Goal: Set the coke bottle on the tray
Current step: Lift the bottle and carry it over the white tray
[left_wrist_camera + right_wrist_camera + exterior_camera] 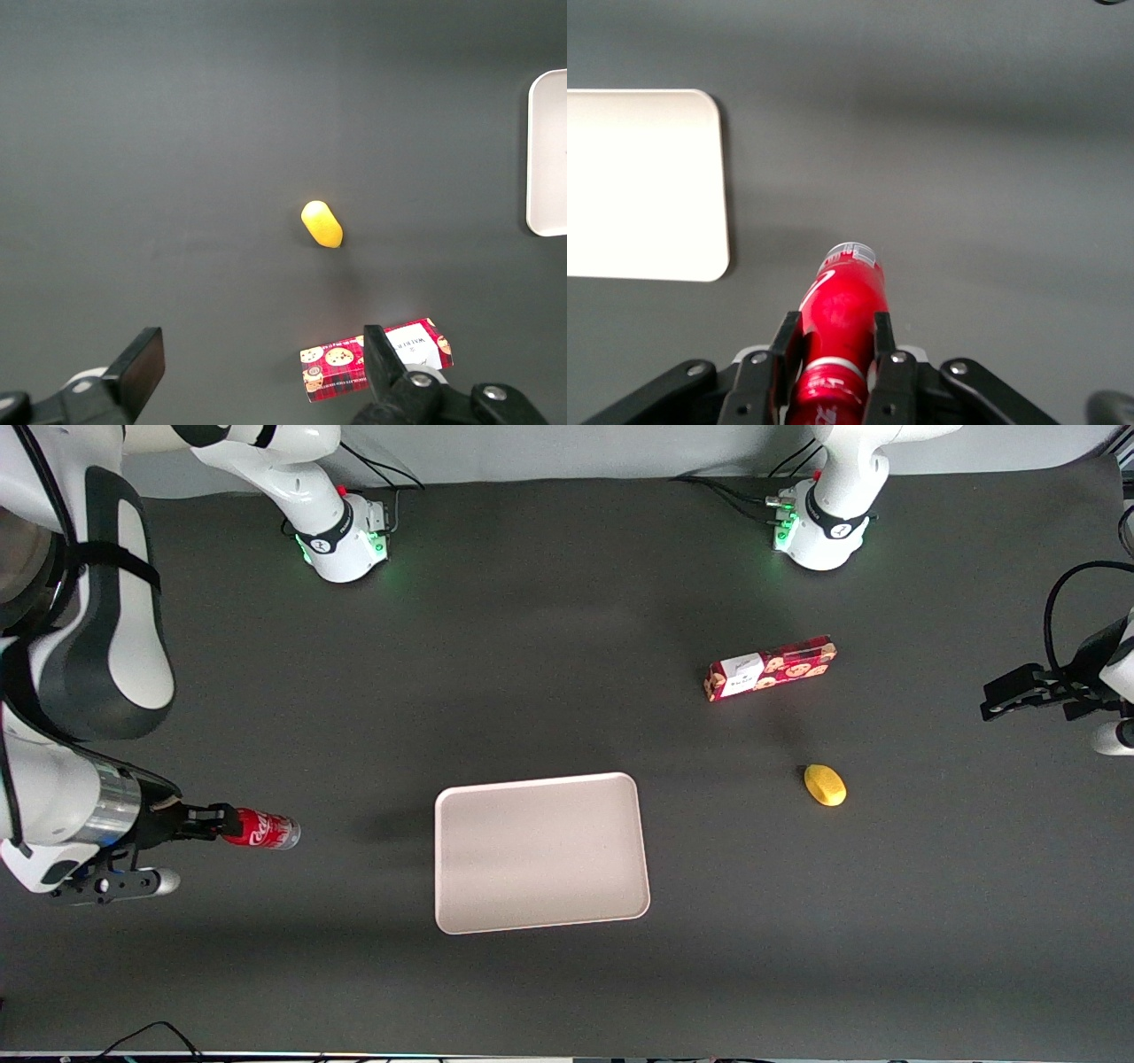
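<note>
Front view
Landmark: the tray point(540, 855), pale pinkish-beige, lying flat on the dark table point(567, 646) with nothing on it.
Coke bottle point(262, 830): well apart from the tray, toward the working arm's end of the table; it hangs roughly upright, its clear base pointing down.
Gripper point(213, 823): at the bottle's cap end, farther from the tray than the bottle's base, fingers pinching the bottle's neck part.
Patterned box point(770, 669): red, toward the parked arm's end from the tray and farther from the front camera than the tray.
Yellow object point(825, 786): small and oval, toward the parked arm's end from the tray, nearer to the front camera than the box.

Left wrist view
Tray point(547, 168): only one rounded-corner edge shows.
Yellow object point(322, 224): on bare table, well apart from the tray's edge.
Patterned box point(347, 371): near the yellow object, partly covered by a dark finger.

Right wrist view
Gripper point(838, 354): both fingers point(784, 341) pressed against the sides of the bottle.
Coke bottle point(840, 332): held between them, white lettering on red, its base end sticking out past the fingertips.
Tray point(713, 186): its rounded corner is near the bottle's base end, apart from it.
</note>
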Robot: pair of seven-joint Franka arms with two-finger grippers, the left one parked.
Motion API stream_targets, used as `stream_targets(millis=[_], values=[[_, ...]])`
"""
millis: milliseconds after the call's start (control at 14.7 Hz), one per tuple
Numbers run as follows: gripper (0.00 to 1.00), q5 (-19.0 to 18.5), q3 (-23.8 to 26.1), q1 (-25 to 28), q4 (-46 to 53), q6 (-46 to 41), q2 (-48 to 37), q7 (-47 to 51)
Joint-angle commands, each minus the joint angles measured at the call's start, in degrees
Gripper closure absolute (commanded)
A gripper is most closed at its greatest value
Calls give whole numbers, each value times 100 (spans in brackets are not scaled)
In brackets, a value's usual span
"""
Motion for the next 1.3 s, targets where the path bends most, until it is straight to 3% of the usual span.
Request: stream_targets(millis=[0, 136, 477, 682, 1227], values=[[100, 58, -16, 28, 664, -793, 6, -101], [100, 76, -16, 124, 656, -759, 50, 91], [100, 50, -130, 1195, 621, -294, 234, 1716], [100, 58, -157, 1556, 612, 215, 506, 2402], [100, 41, -157, 1716, 471, 1772, 1456, 2518]])
